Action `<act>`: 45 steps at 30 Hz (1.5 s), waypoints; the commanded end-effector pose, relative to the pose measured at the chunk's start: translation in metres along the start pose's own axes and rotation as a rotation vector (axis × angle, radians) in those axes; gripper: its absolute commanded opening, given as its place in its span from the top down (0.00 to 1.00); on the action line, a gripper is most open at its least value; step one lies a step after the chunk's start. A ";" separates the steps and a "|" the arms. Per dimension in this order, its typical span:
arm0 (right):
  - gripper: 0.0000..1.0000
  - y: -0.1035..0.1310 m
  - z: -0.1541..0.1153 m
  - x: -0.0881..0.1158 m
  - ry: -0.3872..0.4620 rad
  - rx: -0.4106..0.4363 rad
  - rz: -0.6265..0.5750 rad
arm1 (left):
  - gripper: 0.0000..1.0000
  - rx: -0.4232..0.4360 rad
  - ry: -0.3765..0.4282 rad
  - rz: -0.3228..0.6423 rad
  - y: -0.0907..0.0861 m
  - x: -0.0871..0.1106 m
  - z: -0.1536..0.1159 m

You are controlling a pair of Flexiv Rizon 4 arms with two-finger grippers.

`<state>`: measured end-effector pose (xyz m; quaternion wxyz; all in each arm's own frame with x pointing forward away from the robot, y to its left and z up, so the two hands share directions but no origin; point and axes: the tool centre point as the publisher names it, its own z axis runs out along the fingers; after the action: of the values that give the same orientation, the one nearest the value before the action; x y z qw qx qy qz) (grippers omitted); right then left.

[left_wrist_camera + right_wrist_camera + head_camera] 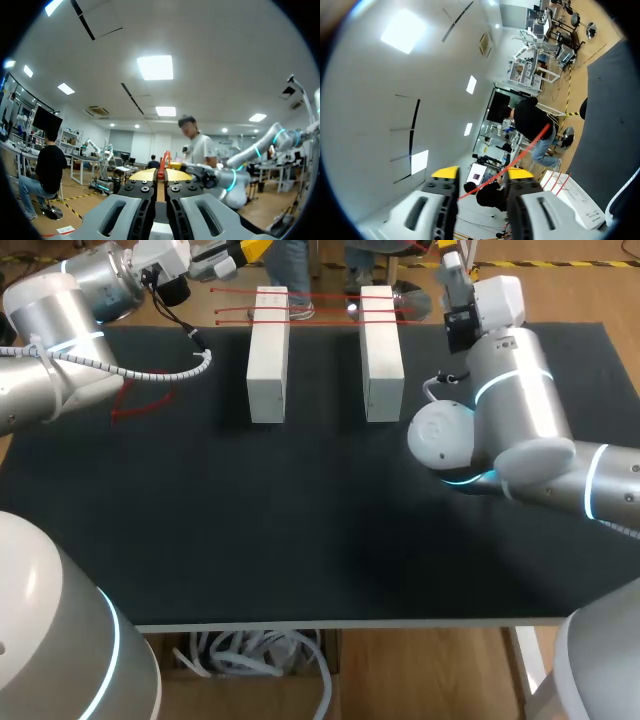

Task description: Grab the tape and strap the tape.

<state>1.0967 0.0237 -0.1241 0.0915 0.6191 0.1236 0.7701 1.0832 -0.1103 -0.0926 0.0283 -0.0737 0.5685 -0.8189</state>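
Thin red tape (320,294) runs in several strands across the far ends of two upright white blocks (268,355) (381,352) on the black mat. At the far left, my left gripper (250,248) is shut on the tape (162,162), which shows between its yellow tips (161,175). My right gripper (449,252) sits past the right block's far end. In the right wrist view one red strand (527,147) passes slantwise between its fingers (482,174), which stand apart and do not pinch it. The blocks (572,192) lie beside that gripper.
A loose loop of red tape (140,400) lies on the mat (320,510) at the left, under my left arm's grey cable (165,372). My right arm's elbow (470,440) hangs over the mat to the right of the blocks.
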 end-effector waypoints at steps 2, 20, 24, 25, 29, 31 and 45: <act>0.59 -0.001 0.000 0.002 -0.014 0.004 0.001 | 1.00 0.001 -0.002 0.001 0.001 0.000 0.000; 0.52 -0.005 -0.012 -0.002 -0.052 0.020 0.029 | 1.00 0.001 -0.002 0.001 0.001 0.000 0.000; 0.53 -0.006 -0.014 -0.002 -0.057 0.021 0.028 | 1.00 0.001 -0.002 0.001 0.001 0.000 0.000; 0.51 -0.006 -0.014 -0.003 -0.057 0.020 0.027 | 1.00 0.001 -0.002 0.001 0.001 0.000 0.000; 0.55 -0.006 -0.015 -0.003 -0.058 0.020 0.026 | 1.00 0.001 -0.002 0.001 0.001 0.000 0.000; 0.57 -0.006 -0.016 -0.002 -0.058 0.020 0.027 | 1.00 0.001 -0.002 0.001 0.001 0.000 0.000; 0.55 -0.001 -0.010 -0.002 -0.046 -0.002 0.019 | 1.00 0.001 -0.002 0.001 0.001 0.000 0.000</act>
<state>1.0847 0.0220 -0.1301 0.0854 0.6368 0.1156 0.7575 1.0832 -0.1103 -0.0926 0.0283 -0.0736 0.5686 -0.8189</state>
